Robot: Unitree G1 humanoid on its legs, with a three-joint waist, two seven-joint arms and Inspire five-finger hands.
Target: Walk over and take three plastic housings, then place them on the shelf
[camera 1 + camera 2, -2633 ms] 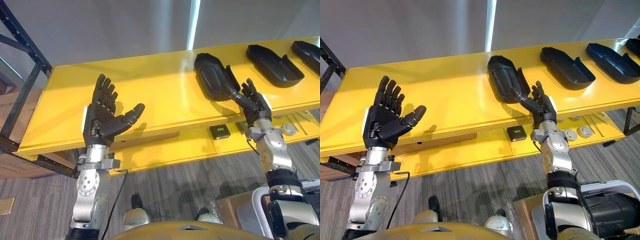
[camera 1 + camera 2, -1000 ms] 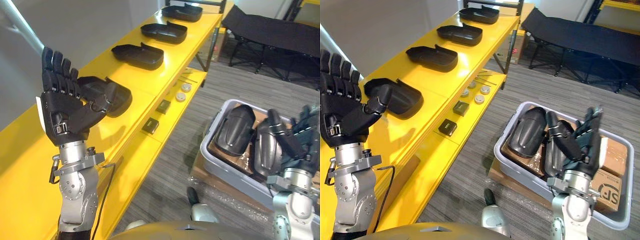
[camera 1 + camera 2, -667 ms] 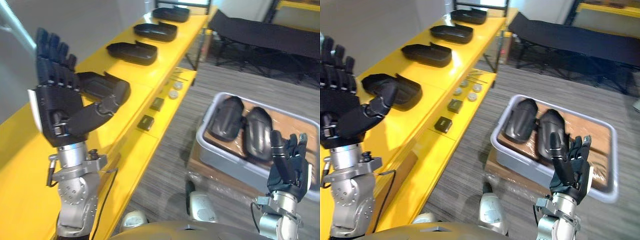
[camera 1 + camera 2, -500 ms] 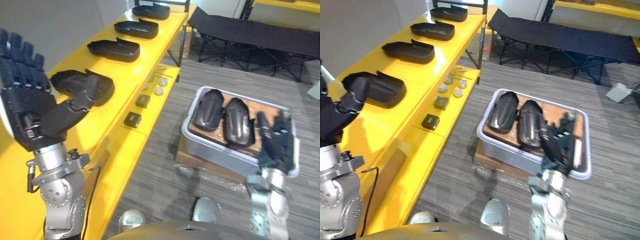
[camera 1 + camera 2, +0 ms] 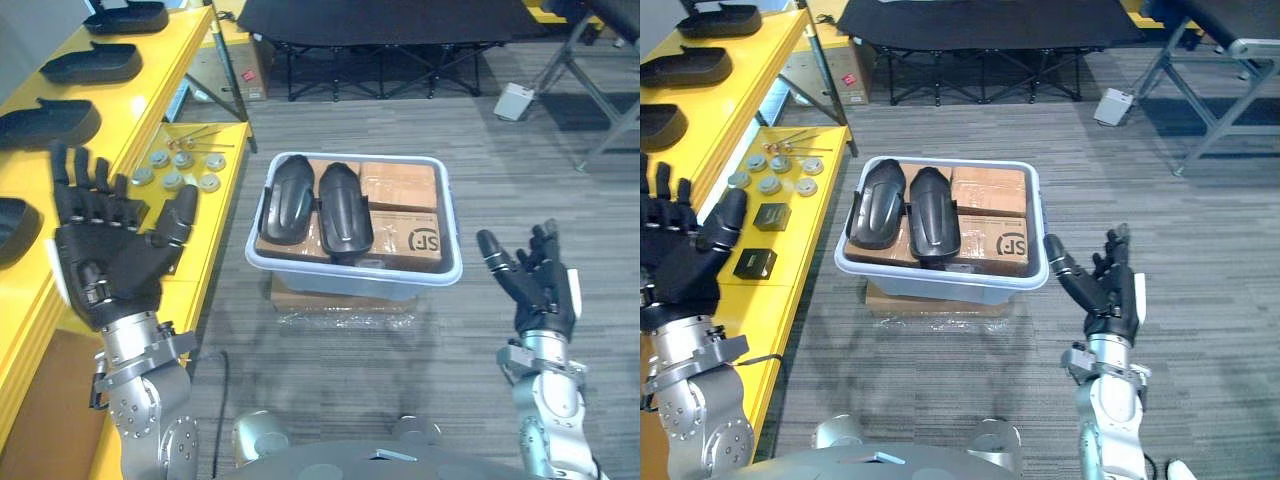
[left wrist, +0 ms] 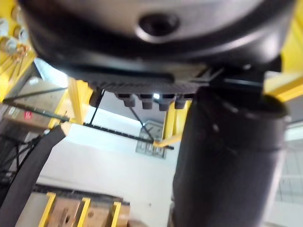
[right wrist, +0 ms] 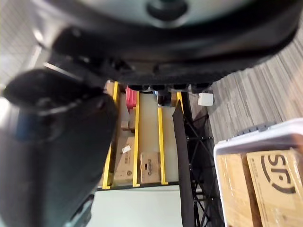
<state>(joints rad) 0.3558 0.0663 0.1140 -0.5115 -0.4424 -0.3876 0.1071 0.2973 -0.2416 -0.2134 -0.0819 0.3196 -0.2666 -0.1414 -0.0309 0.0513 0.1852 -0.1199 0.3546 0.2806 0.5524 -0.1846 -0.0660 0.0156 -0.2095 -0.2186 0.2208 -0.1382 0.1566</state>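
Two black plastic housings (image 5: 318,209) lie side by side on cardboard boxes inside a grey bin (image 5: 352,276) on the floor ahead. More black housings (image 5: 47,122) rest on the yellow shelf (image 5: 25,260) along the left. My left hand (image 5: 110,262) is raised with straight fingers, palm up, beside the shelf edge and left of the bin, holding nothing. My right hand (image 5: 535,285) is open too, raised to the right of the bin and clear of it.
Small round parts and dark little boxes (image 5: 755,240) lie on the shelf's lower yellow ledge. A black folding cot (image 5: 970,30) stands behind the bin. A metal stand's legs (image 5: 1200,80) are at the far right. A cardboard base (image 5: 930,300) sits under the bin.
The camera has swung from the shelf towards the bin, which now sits straight ahead. Both hands stay open and empty; the right hand now shows to the right of the bin.
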